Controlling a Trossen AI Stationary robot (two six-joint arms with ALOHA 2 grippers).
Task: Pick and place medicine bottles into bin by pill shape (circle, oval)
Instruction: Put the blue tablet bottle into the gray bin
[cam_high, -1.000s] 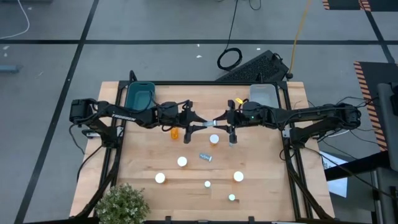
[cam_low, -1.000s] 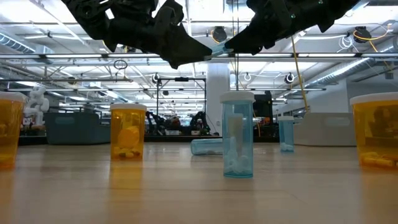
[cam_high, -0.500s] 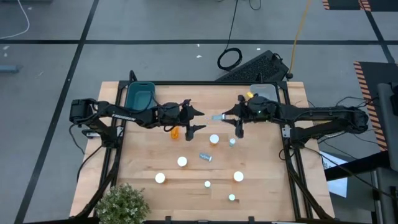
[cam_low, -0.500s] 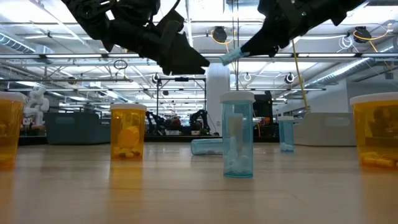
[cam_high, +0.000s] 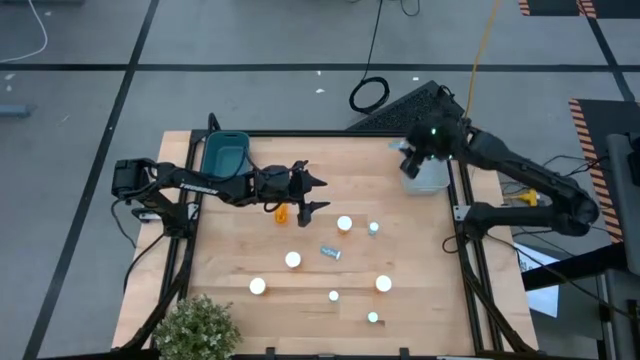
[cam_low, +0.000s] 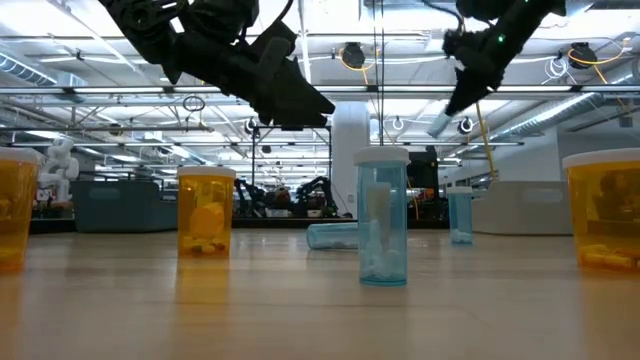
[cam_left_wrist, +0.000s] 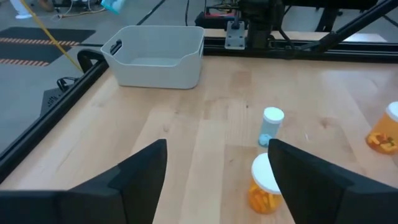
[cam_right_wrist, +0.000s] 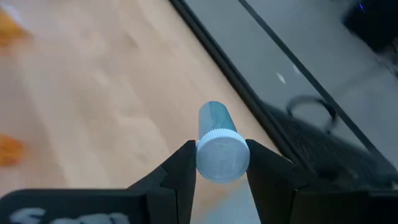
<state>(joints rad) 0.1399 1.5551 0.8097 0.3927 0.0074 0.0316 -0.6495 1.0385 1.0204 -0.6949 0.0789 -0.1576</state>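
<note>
Medicine bottle, pale blue (cam_right_wrist: 219, 142), white cap: clamped between the right gripper's (cam_right_wrist: 217, 163) fingers, carried above the white bin (cam_high: 424, 163), probably for release there. Left gripper (cam_left_wrist: 217, 168): jaws spread wide, empty, hovering well apart from the white bin, over an orange bottle (cam_high: 281, 212), likely the next pick. Other bottles (cam_high: 344, 224) are mid-table, unsorted. Teal bin (cam_high: 224, 154): along the same edge as the white bin.
</note>
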